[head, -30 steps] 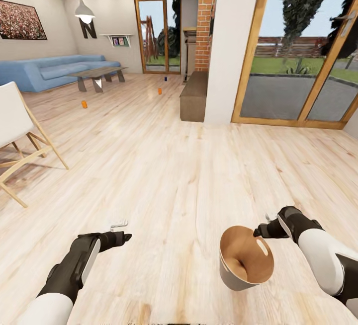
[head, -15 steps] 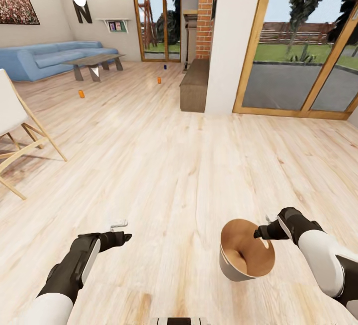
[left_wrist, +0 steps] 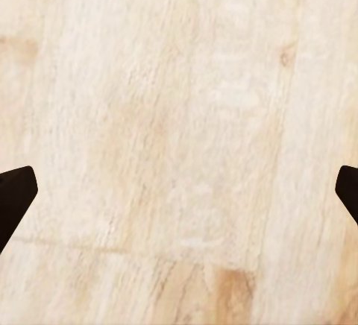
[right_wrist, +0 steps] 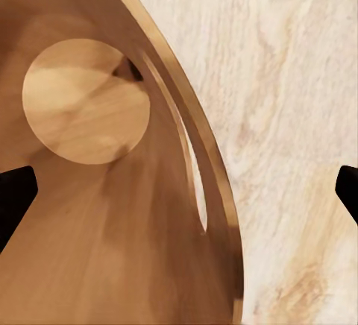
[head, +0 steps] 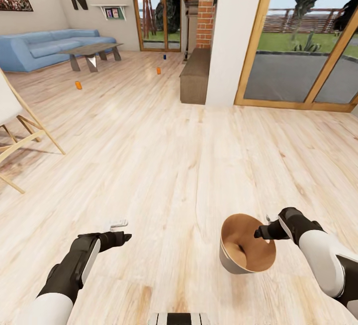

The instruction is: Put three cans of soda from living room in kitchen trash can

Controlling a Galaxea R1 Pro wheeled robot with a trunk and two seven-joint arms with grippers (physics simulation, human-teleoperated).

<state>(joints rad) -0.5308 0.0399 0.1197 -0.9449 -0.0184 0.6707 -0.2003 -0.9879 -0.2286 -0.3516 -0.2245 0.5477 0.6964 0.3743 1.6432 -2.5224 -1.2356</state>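
Ahead across the wood floor (head: 179,156), the living room is opening up, and I am staying in place and leaning my body down, with the bin (head: 247,251) standing on the floor at my right side. My right gripper (head: 258,231) is open around the bin's rim, not yet gripping it; in the right wrist view the rim (right_wrist: 195,153) is passing between my dark fingertips (right_wrist: 15,194), with the round bottom and a slot handle showing inside, and nothing lying in it. My left gripper (head: 124,236) is hanging spread wide over bare boards, holding nothing.

Three cans are standing on the floor well ahead: an orange can (head: 78,85) near the wooden coffee table (head: 89,49), a second orange can (head: 158,70) beside the long low cabinet (head: 195,82), and a blue can (head: 163,56) farther back toward the glass doors.

I judge this to be the approach step, with no can collected yet. Next I am needing to close my right gripper on the bin's rim and lift it.

Compared with a second ago, the sofa (head: 47,46), cans and cabinet are sitting higher in my head view: my camera is tilting down, not the things. Both arms are keeping their pose.
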